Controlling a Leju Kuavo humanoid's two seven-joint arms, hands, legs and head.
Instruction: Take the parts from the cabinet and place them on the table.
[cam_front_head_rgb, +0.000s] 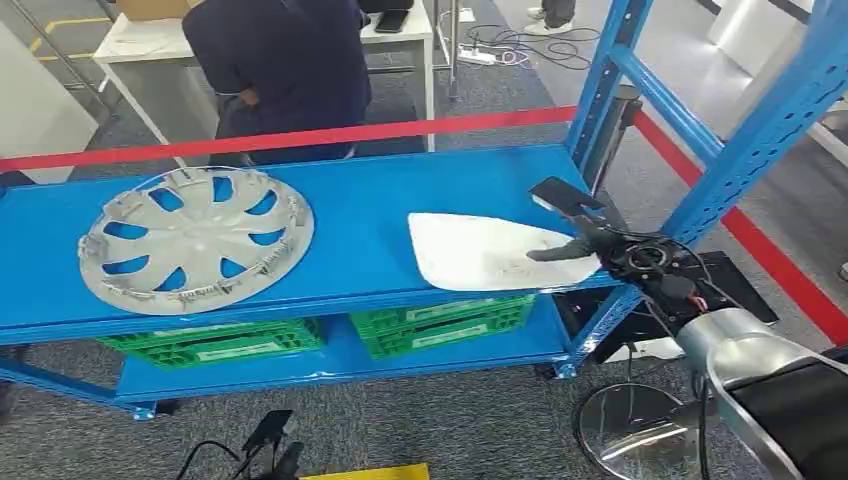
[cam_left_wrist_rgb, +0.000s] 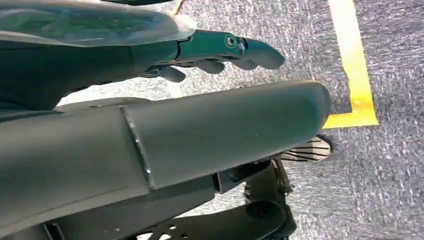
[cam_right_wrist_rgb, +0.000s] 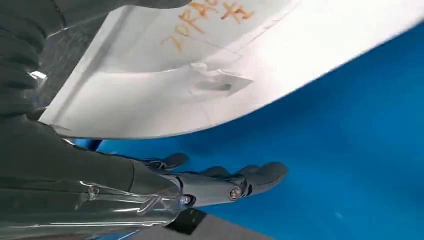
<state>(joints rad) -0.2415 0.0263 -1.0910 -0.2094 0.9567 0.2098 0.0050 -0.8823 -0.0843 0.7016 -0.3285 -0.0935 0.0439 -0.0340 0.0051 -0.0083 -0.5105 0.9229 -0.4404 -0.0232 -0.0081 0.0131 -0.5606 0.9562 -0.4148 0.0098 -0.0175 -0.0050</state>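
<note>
Two parts lie on the blue shelf (cam_front_head_rgb: 380, 215) — a hubcap (cam_front_head_rgb: 196, 238) and a white panel (cam_front_head_rgb: 490, 252). Right hand (cam_front_head_rgb: 580, 240) is open at the panel's edge. Left hand (cam_left_wrist_rgb: 220, 52) hangs over carpet — fingers loose, holding nothing.

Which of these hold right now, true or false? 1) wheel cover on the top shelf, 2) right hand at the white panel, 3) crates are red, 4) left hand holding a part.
1) The round silver plastic wheel cover lies on the blue metal top shelf: true.
2) The right hand is at the edge of the flat white plastic panel: true.
3) The slatted plastic crates on the lower shelf are red: false, they are green.
4) The left hand holds a part: false, its fingers hold nothing, above grey carpet.
</note>
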